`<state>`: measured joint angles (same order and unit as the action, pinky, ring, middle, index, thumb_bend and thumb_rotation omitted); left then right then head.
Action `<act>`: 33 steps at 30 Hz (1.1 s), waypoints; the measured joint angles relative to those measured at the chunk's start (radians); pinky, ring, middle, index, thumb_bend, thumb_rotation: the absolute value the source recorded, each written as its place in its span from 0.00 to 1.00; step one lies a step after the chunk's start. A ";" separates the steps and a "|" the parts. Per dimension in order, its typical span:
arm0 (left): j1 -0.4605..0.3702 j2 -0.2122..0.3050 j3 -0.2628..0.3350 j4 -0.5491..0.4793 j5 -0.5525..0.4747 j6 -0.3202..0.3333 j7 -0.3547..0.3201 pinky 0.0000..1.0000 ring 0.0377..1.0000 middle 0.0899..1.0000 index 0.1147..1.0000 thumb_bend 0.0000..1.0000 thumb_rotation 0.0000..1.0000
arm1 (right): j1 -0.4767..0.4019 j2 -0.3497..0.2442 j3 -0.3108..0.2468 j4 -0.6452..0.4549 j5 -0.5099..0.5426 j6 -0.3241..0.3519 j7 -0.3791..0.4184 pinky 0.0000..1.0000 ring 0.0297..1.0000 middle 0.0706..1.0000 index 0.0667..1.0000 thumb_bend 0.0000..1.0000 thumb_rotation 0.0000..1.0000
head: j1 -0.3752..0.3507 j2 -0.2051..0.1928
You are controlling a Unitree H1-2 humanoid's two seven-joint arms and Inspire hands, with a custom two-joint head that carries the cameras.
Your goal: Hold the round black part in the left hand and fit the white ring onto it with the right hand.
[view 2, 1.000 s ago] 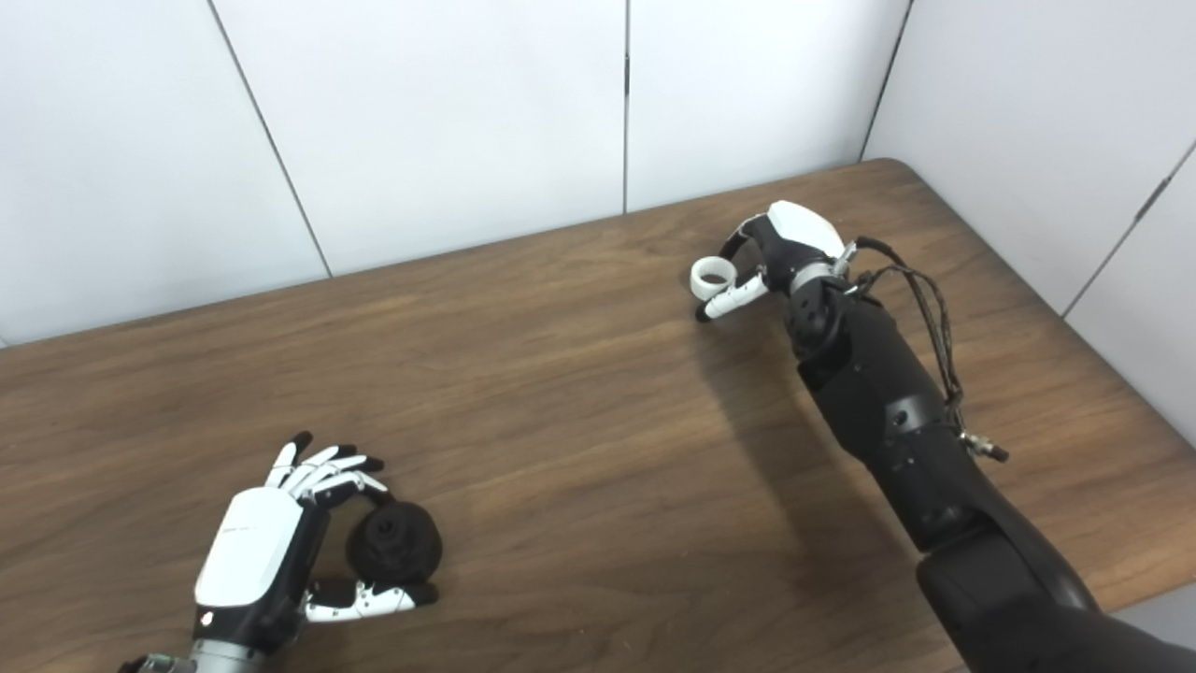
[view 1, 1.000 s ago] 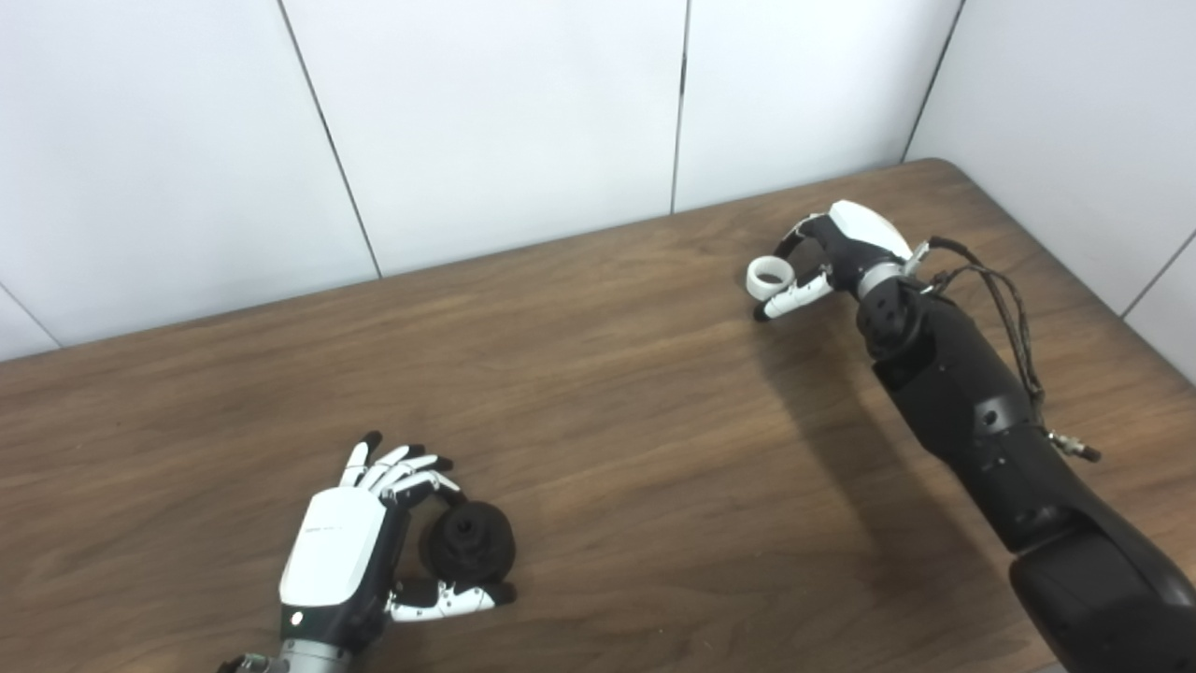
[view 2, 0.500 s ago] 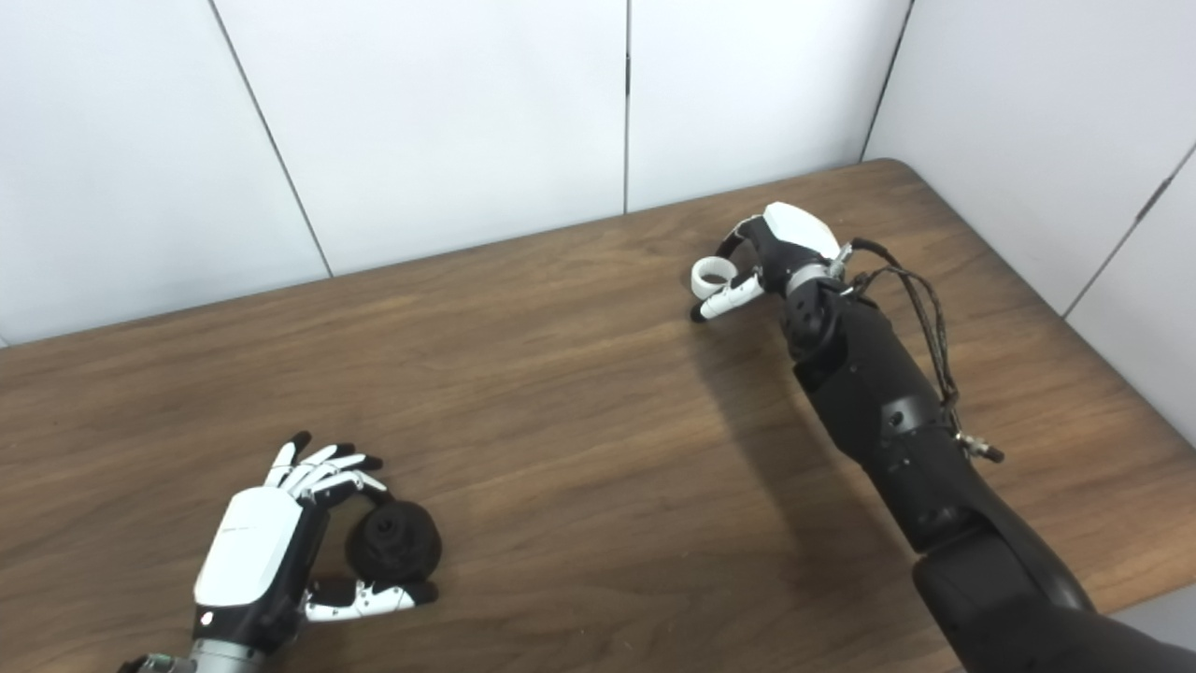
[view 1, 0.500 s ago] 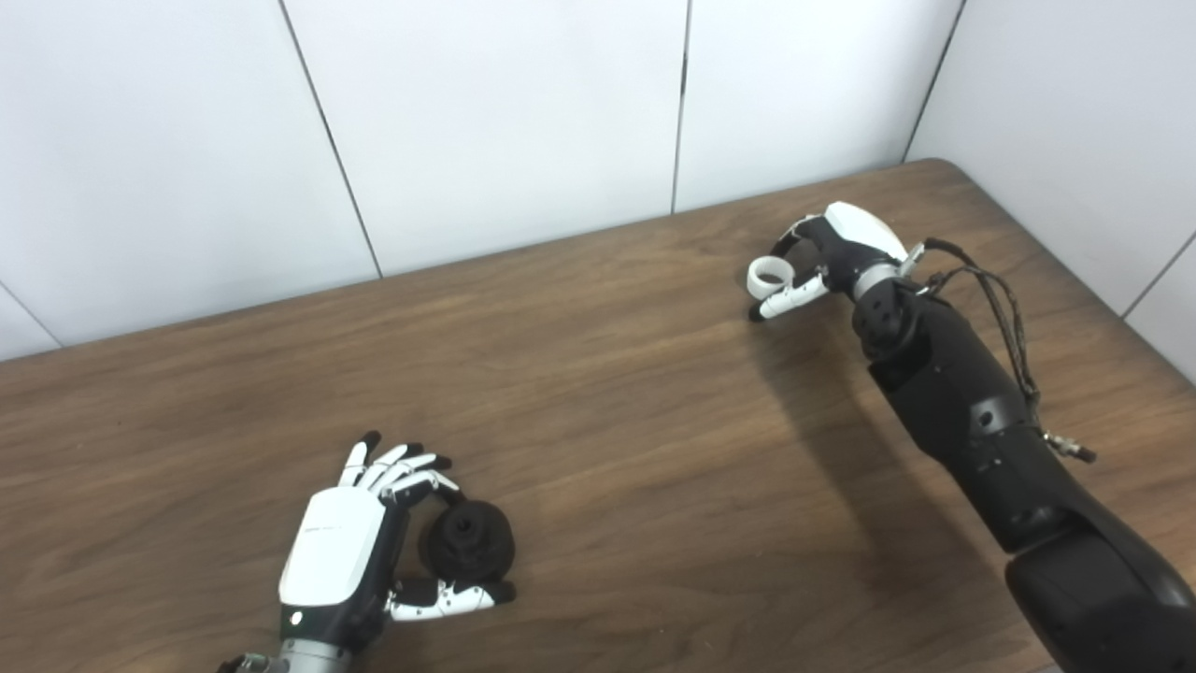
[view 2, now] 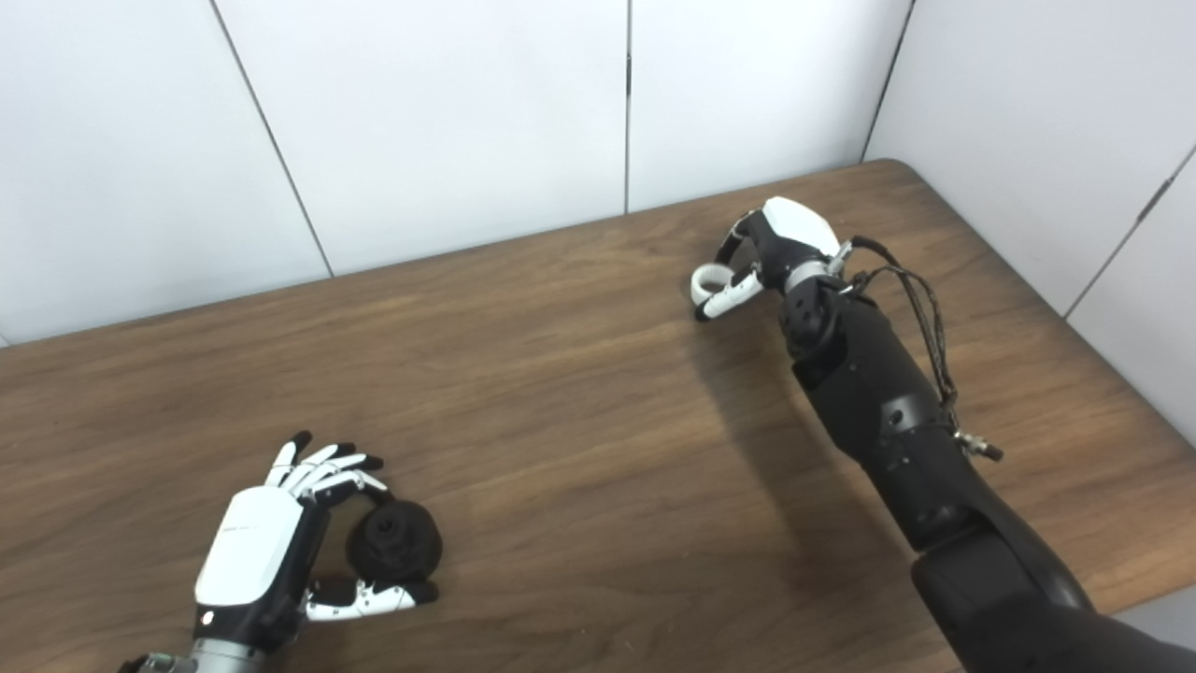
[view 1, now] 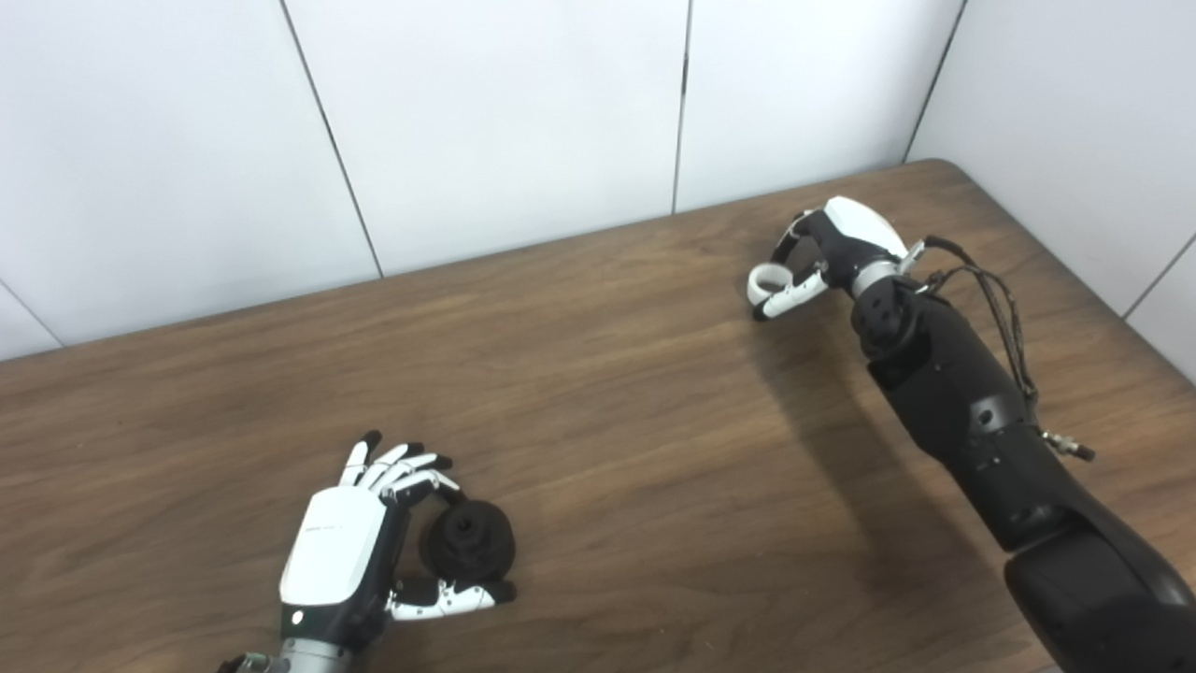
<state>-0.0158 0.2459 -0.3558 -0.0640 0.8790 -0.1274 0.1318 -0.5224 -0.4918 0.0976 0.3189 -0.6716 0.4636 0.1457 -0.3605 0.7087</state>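
The round black part point(view 1: 467, 540) rests on the table near the front left. My left hand point(view 1: 350, 551) lies beside it, cupped around its left side with the fingers above it and the thumb below it, fingers spread, not closed on it. The white ring point(view 1: 764, 279) is at the far right of the table, low at the surface. My right hand point(view 1: 841, 238) is over it, fingers curled down from behind and thumb point(view 1: 790, 297) pressed against its near side, pinching the ring, which looks slightly tilted.
The brown wooden table point(view 1: 635, 402) has its rounded far right corner just behind my right hand. White wall panels stand close behind and to the right. My right forearm, with loose cables point(view 1: 1004, 327), stretches across the right side of the table.
My right hand's fingers have curled in and the thumb has closed onto the white ring, which shifted slightly and tilted. My left hand and the black part have not moved.
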 measured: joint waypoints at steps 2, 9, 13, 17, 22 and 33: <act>0.000 0.000 0.000 0.000 0.001 0.000 0.001 1.00 0.86 0.75 0.42 0.52 0.05 | 0.001 0.000 0.001 0.000 0.003 0.000 -0.011 1.00 1.00 0.86 0.45 0.52 0.13 | 0.000 0.000; 0.000 0.000 0.000 0.000 0.005 0.000 0.003 1.00 0.86 0.75 0.42 0.52 0.05 | 0.002 -0.001 0.006 0.000 0.008 0.001 -0.020 1.00 1.00 0.86 0.45 0.52 0.13 | 0.000 0.002; 0.000 0.000 0.000 0.000 0.005 0.000 0.003 1.00 0.86 0.75 0.42 0.52 0.05 | 0.001 -0.002 0.009 0.000 0.007 0.001 -0.020 1.00 1.00 0.87 0.45 0.52 0.13 | 0.002 0.002; 0.000 -0.002 0.000 0.000 0.012 0.000 0.003 1.00 0.86 0.75 0.42 0.52 0.05 | 0.001 -0.009 0.020 0.000 0.007 0.001 -0.022 0.98 1.00 0.84 0.45 0.52 0.13 | 0.006 0.002; 0.001 -0.005 0.000 -0.001 0.020 0.000 0.003 1.00 0.86 0.75 0.42 0.52 0.05 | 0.005 -0.013 0.025 -0.011 0.010 0.002 -0.020 0.99 1.00 0.85 0.45 0.52 0.13 | 0.023 0.005; 0.004 -0.014 -0.004 -0.006 0.034 0.008 0.006 1.00 0.86 0.75 0.42 0.52 0.05 | 0.062 -0.019 0.036 -0.224 0.038 0.004 0.087 1.00 0.99 0.80 0.45 0.52 0.13 | 0.089 0.009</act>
<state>-0.0118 0.2317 -0.3600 -0.0696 0.9130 -0.1199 0.1380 -0.4602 -0.5113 0.1340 0.0949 -0.6337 0.4673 0.2326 -0.2715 0.7179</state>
